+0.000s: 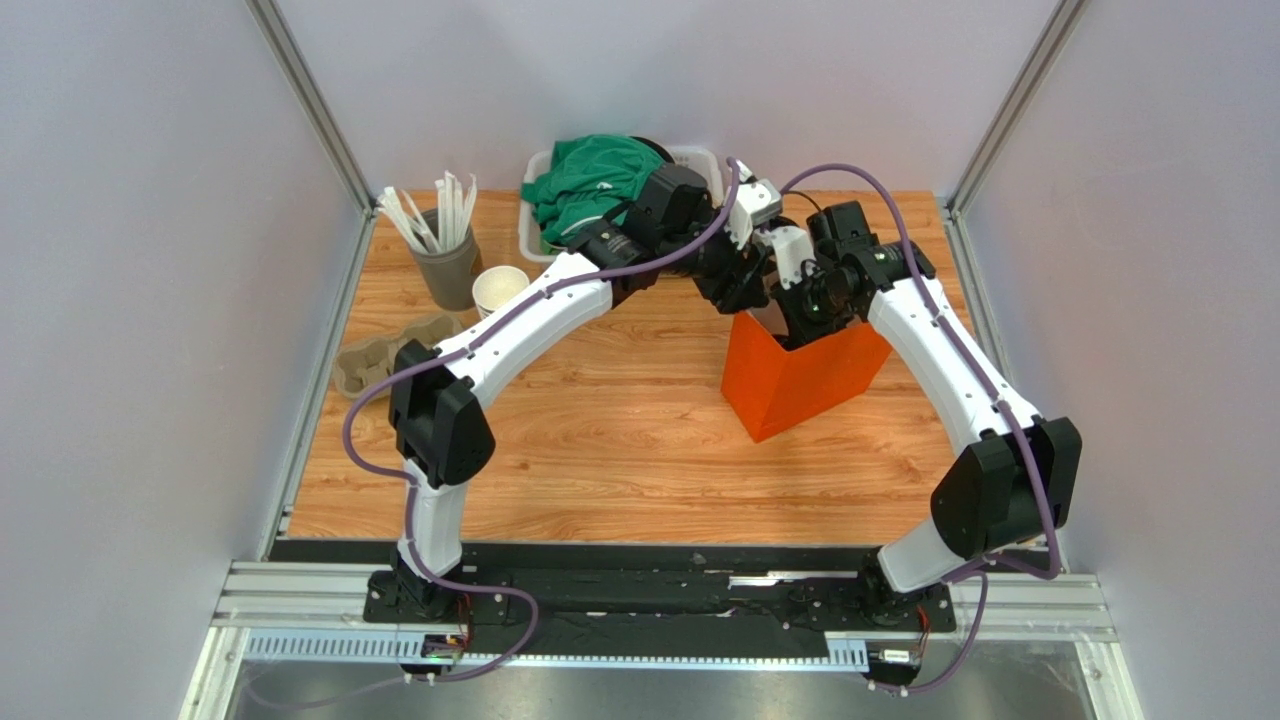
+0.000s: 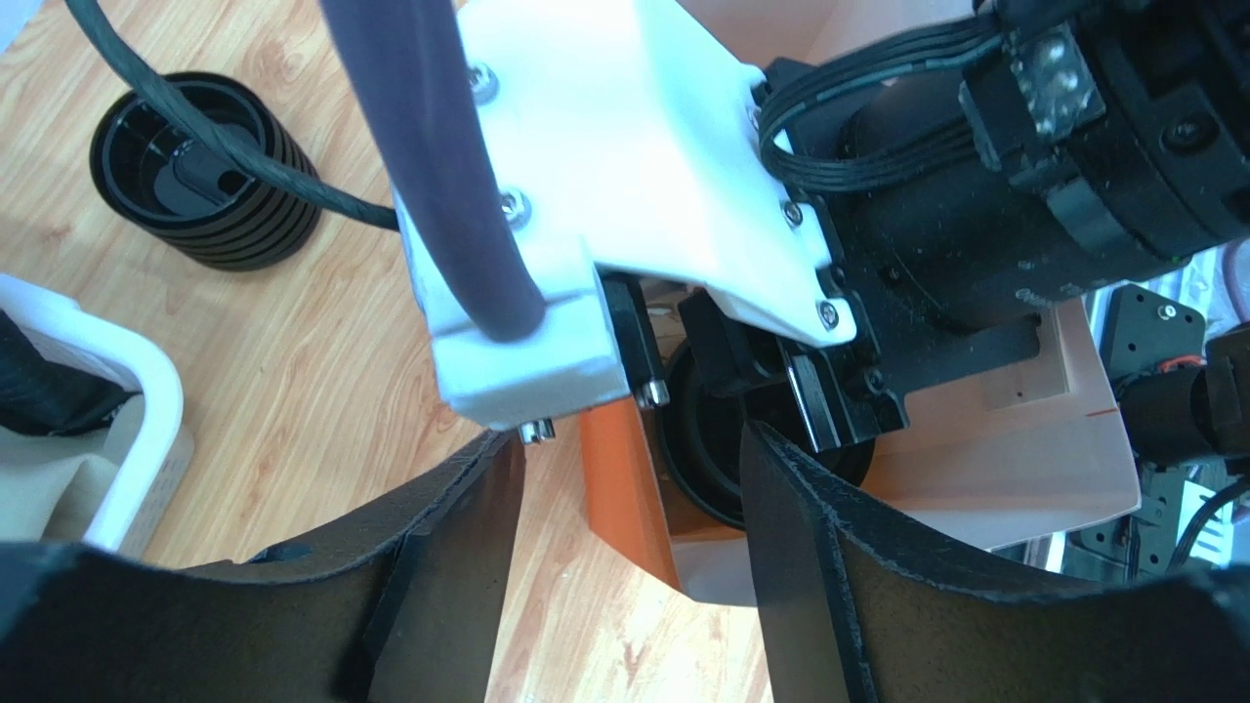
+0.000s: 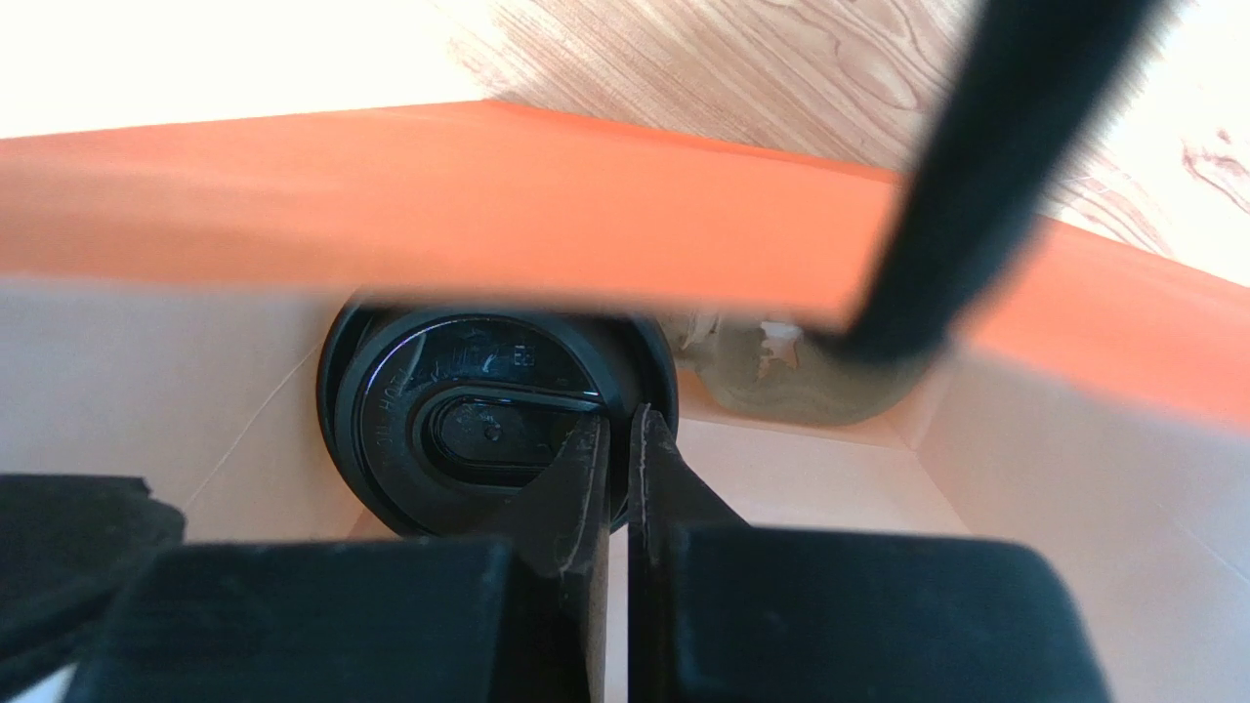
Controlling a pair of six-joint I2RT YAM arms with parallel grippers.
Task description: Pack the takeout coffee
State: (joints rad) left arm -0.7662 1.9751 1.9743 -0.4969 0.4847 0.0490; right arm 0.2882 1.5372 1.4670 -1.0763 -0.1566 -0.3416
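Observation:
The takeout coffee shows only its black lid (image 3: 470, 418), standing low inside the orange paper bag (image 1: 796, 375). My right gripper (image 3: 619, 422) reaches down into the bag. It is shut, with its tips over the lid's right edge and nothing visible between them. My left gripper (image 2: 631, 440) is open at the bag's far left corner, and the orange rim (image 2: 624, 491) runs between its fingers. The same lid (image 2: 704, 454) peeks out under the right wrist. In the top view the arms hide the cup.
A stack of black lids (image 2: 206, 169) and a white bin (image 1: 601, 188) holding green cloth sit behind the bag. At the back left are a grey cup of white sticks (image 1: 443, 248), a cream paper cup (image 1: 499, 288) and a pulp carrier (image 1: 383, 360). A tan-grey thing (image 3: 792, 381) lies inside the bag.

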